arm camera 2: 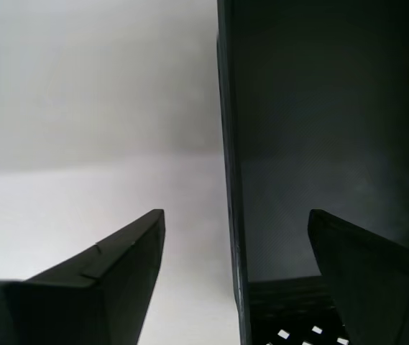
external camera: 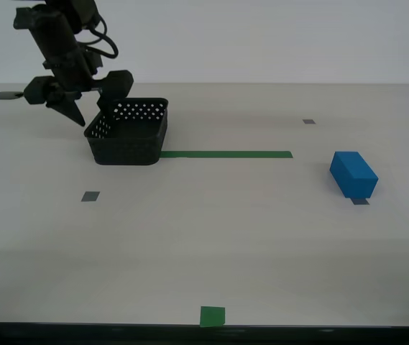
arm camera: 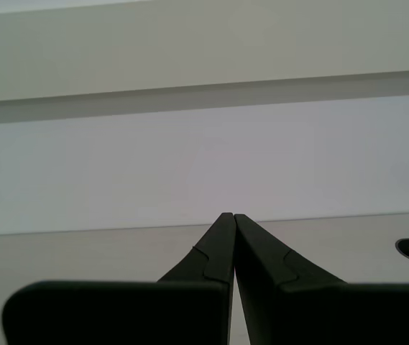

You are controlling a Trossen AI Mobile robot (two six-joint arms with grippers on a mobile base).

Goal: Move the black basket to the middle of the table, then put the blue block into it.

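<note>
The black basket point(external camera: 129, 133) stands on the table point(external camera: 226, 237) at the exterior view's left, at the end of a green tape strip. My second gripper point(external camera: 93, 111) is open and straddles the basket's wall on its left side, one finger outside and one inside. In the second wrist view the basket wall point(arm camera 2: 319, 144) stands between the spread fingers of my second gripper point(arm camera 2: 236, 212). The blue block point(external camera: 354, 175) lies alone at the exterior view's right. My first gripper point(arm camera: 233, 215) is shut and empty, facing bare table and wall; it does not show in the exterior view.
A green tape strip point(external camera: 226, 154) runs from the basket toward the right. A green square point(external camera: 212, 316) marks the front edge. Small grey squares lie at the left point(external camera: 90, 196), far right point(external camera: 309, 121) and under the block point(external camera: 361, 201).
</note>
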